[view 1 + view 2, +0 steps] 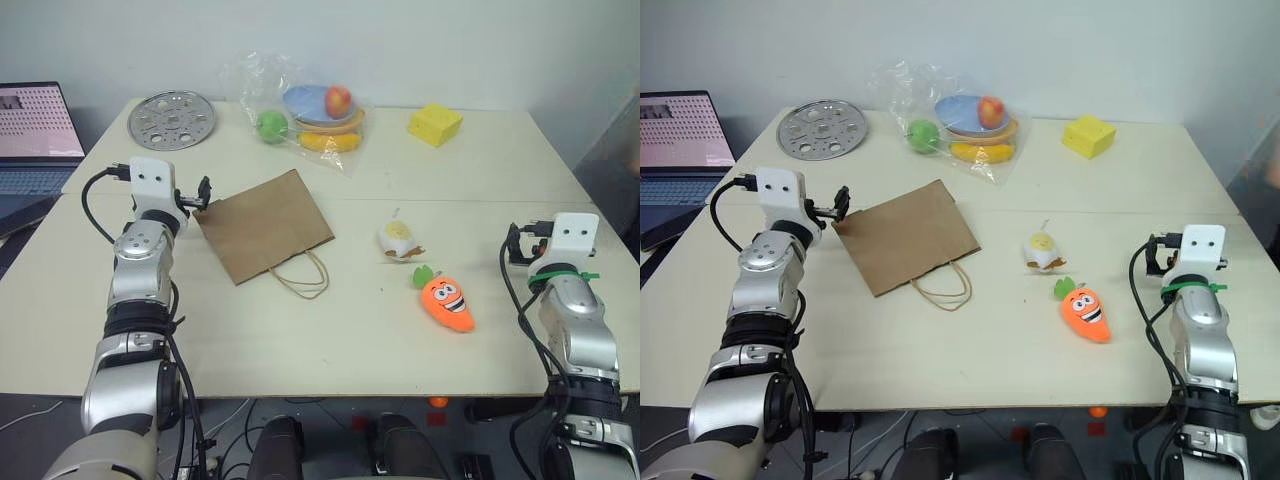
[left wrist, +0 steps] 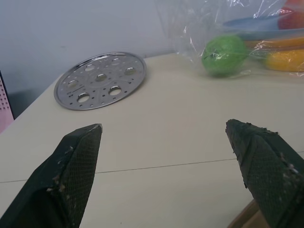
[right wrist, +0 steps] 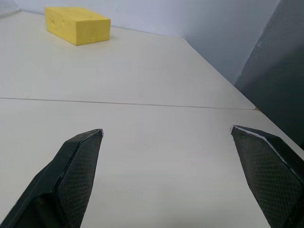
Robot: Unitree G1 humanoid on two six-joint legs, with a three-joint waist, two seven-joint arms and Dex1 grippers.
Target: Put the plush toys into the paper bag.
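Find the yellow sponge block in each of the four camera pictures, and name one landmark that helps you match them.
Left eye view: yellow block at the table's far right, right of the plastic-wrapped fruit.
Right eye view: same far-right spot, right of the fruit.
Left wrist view: not in it; the wrapped fruit is.
Right wrist view: beyond the open right pincer, near the wall.
Shared landmark: the table seam, crossing every view.

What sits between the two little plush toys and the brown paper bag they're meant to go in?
Nothing visible: bare table separates the white egg toy and orange carrot toy from the brown paper bag. The bag lies flat, though.
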